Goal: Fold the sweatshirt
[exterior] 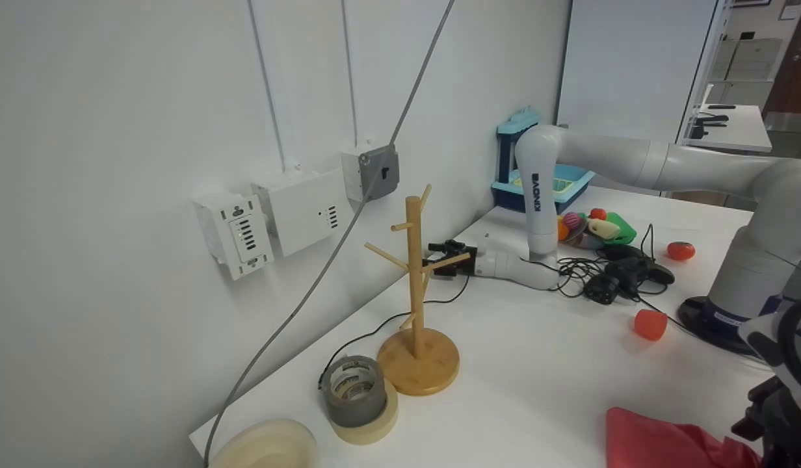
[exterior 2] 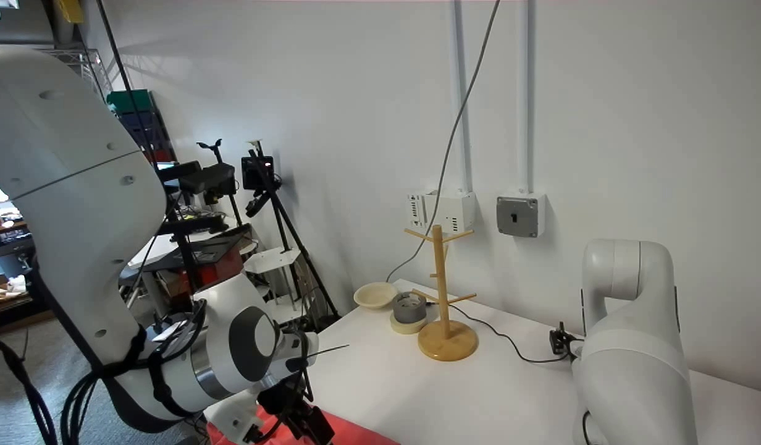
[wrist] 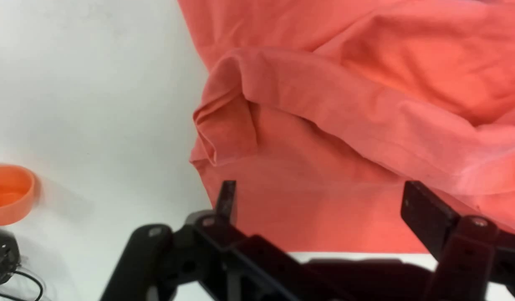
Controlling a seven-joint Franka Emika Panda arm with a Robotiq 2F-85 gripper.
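The coral-red sweatshirt (wrist: 291,221) fills much of the wrist view, lying on the white table. A band of its fabric is doubled over and runs slantwise across it, with wrinkles at the upper right. My gripper (wrist: 320,186) stands over the cloth near its lower straight edge, its two black fingers wide apart and nothing held between them. Only a corner of the sweatshirt (exterior: 667,445) shows in an exterior view, beside the gripper (exterior: 751,416) at the right border. In an exterior view the arm hides part of the sweatshirt (exterior 2: 359,432).
A wooden peg stand (exterior: 418,364), tape rolls (exterior: 358,396) and a cream bowl (exterior: 264,448) stand along the wall side. A white Kinova arm (exterior: 647,162) rests farther along the table, near black controllers (exterior: 625,276). An orange-red cup (wrist: 11,192) sits left of the cloth.
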